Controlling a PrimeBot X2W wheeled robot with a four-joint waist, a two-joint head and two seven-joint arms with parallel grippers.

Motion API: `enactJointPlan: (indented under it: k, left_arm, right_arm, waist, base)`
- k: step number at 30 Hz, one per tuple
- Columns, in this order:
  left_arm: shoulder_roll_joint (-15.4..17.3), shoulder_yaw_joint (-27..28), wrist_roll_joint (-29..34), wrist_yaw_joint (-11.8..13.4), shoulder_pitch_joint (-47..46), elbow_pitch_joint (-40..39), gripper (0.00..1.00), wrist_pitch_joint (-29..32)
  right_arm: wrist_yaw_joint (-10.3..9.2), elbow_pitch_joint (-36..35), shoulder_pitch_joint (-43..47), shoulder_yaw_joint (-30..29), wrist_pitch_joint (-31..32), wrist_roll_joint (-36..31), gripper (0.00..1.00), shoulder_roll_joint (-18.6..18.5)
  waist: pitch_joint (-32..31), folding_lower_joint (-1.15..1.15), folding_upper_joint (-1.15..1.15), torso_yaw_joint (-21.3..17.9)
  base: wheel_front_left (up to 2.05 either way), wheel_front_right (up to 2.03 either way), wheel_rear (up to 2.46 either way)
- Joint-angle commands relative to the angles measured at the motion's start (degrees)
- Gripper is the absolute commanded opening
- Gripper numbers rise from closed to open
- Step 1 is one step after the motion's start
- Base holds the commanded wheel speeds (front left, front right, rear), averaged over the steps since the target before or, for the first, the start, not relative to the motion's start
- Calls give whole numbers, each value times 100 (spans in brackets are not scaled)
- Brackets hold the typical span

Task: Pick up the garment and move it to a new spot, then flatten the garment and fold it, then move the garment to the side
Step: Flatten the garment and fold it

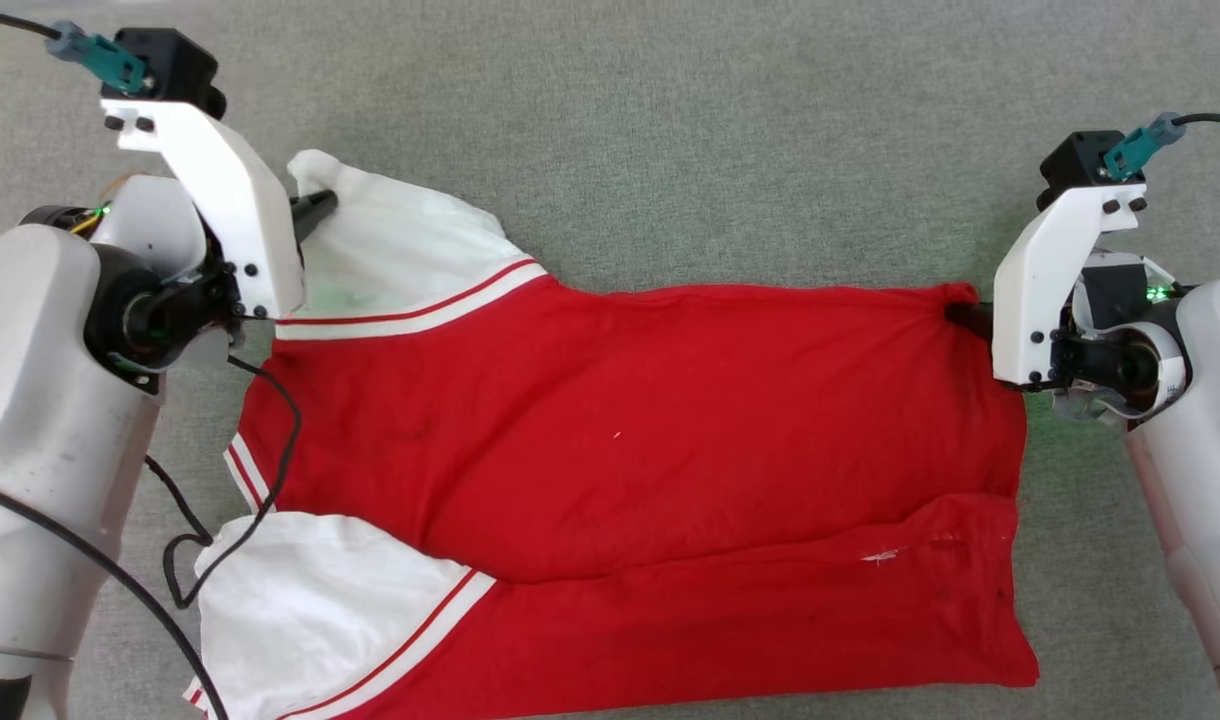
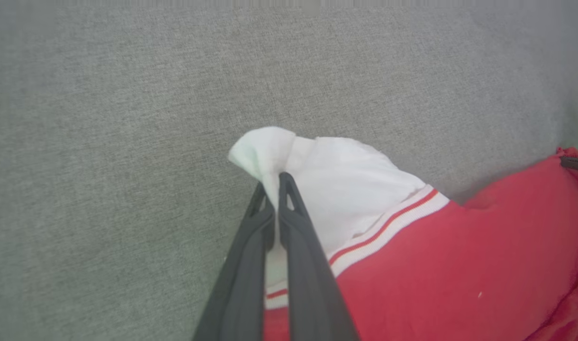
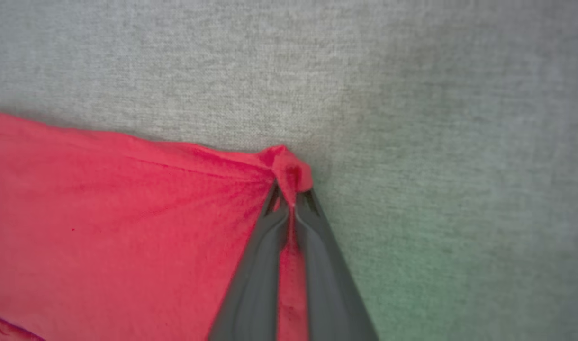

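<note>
The garment (image 1: pixel 620 440), a red shirt with white sleeves and striped trim, lies spread sideways on the grey cloth surface, its near long edge folded over. My left gripper (image 1: pixel 315 208) is shut on the tip of the far white sleeve (image 2: pixel 327 175); in the left wrist view the two dark fingers (image 2: pixel 289 227) pinch white fabric. My right gripper (image 1: pixel 960 312) is shut on the far red hem corner (image 3: pixel 289 168), bunching it into a small peak between the fingers (image 3: pixel 312 246). A second white sleeve (image 1: pixel 310 610) lies at the near left.
Grey fabric surface (image 1: pixel 670 120) stretches all around the shirt, with bare room beyond its far edge. A black cable (image 1: pixel 270 440) from my left arm hangs over the shirt's left side.
</note>
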Motion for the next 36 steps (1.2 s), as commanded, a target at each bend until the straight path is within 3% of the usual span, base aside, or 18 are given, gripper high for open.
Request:
enactJointPlan:
  k: [1,10,21,30,36]
  left_arm:
    - [40,55,-35,-19,19,23,0,-88]
    - [134,447,-92,126,727,-173,0,-1072]
    - [58,981,-297,620,3122,-1185,0,-2492]
    - [-133,980,-475,979,4824,-1892,0,-2796]
    - [-449,826,-668,969,5391,-1777,0,-2871]
  right_arm:
    - [-1,113,180,70,2,-1,0,79]
    - [-1,-540,407,-126,-918,-115,0,-101]
    - [-1,-878,1817,-424,-2210,-136,0,-3]
    - [-1,-980,2856,-559,-2891,-144,0,138]
    - [-1,-902,3375,-696,-3142,-232,0,256]
  waist:
    - [-72,0,0,-17]
    - [-628,0,0,5]
    - [-1360,0,0,79]
    - [-1613,0,0,143]
    - [-1667,0,0,160]
  base:
    - [0,0,0]
    - [0,0,0]
    - [0,0,0]
    - [0,0,0]
    - [0,0,0]
